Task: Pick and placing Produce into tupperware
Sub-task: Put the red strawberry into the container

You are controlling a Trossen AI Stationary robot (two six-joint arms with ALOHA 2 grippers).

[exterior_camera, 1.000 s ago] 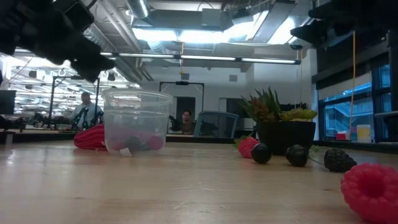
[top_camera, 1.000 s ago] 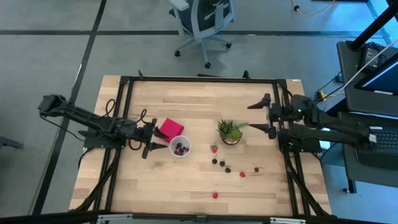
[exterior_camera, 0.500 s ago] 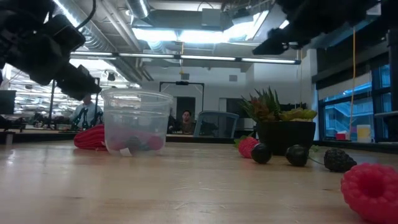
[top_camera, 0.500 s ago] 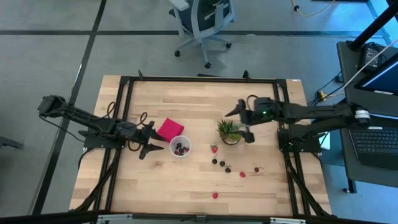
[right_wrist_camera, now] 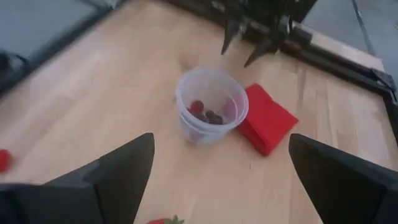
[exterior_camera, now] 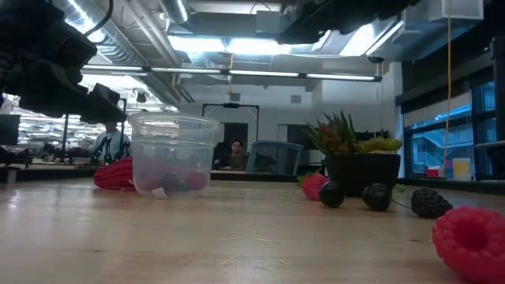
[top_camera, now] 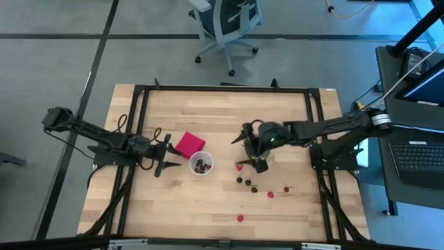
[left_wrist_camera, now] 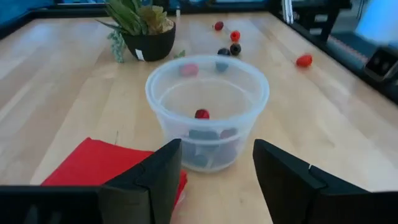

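On the wooden bench (top_camera: 208, 111), the left pincer (top_camera: 166, 159) waits at the left, its two fingers spread and holding nothing, tips just left of the tupperware (top_camera: 201, 164). One flat red square block (top_camera: 189, 144) lies just beside the tupperware, on its far-left side. The single clear tupperware stands upright left of the bench's middle; the wrist views show a few pieces of produce inside it, one bright red berry (left_wrist_camera: 201, 114) and some dark ones, though the exact count cannot be told.

Right of the tupperware, seven loose pieces of produce lie on the bench in the high view: one red fruit (top_camera: 239, 167) nearest the tupperware, three dark berries (top_camera: 247, 183) in a short row nearer the front, two red ones (top_camera: 270, 194) farther right, and one red one (top_camera: 240, 217) alone toward the near edge.

The right pincer (top_camera: 250, 147) hangs above the middle of the bench with its fingers spread wide and empty, over the one potted plant (exterior_camera: 359, 162), which it hides from above.
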